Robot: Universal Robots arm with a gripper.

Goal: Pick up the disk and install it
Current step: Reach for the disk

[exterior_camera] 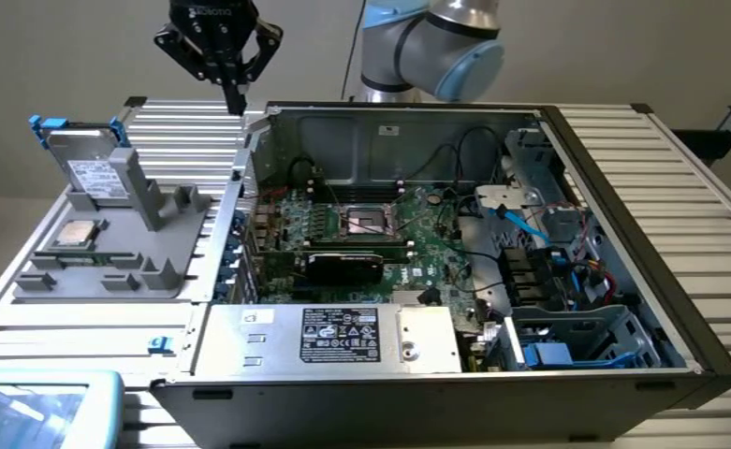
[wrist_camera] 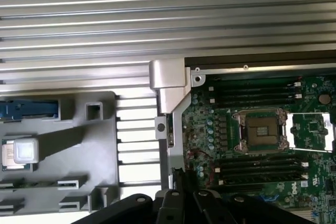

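Exterior view first: the black two-fingered hand (exterior_camera: pixel 234 101) hangs from the grey-and-blue robot arm (exterior_camera: pixel 431 42). Its fingers point straight down and are pressed together into one narrow tip, with nothing held between them. That tip hovers just above the back corner of the open black-and-silver computer case (exterior_camera: pixel 402 412), at the wall toward the exterior view's left. The disk (exterior_camera: pixel 88 170), a flat rectangular grey-metal hard drive with a white printed label in a bright blue plastic carrier, stands on edge well below the hand and off to the exterior view's left of it, clear of the fingers, slotted into a moulded grey plastic holder (exterior_camera: pixel 128 267). A small square silver CPU chip (exterior_camera: pixel 76 234) lies flat in the same holder, farther from the hand than the disk. The holder rests on the ribbed aluminium counter (exterior_camera: pixel 178 131) beside the case. Lower than the hand and to the exterior view's right of it, inside the case, lies the green motherboard (exterior_camera: pixel 434 248) with its square processor socket (exterior_camera: pixel 372 222), and past that a big silver box with a black label (exterior_camera: pixel 340 335). From the wrist view, the closed hand (wrist_camera: pixel 179 179) sits over the case wall, with the motherboard (wrist_camera: pixel 310 182) and socket (wrist_camera: pixel 261 132) on one side. On the other side are the holder (wrist_camera: pixel 94 145), the chip (wrist_camera: pixel 21 152), the disk's blue carrier edge (wrist_camera: pixel 26 109) and the counter (wrist_camera: pixel 105 24).
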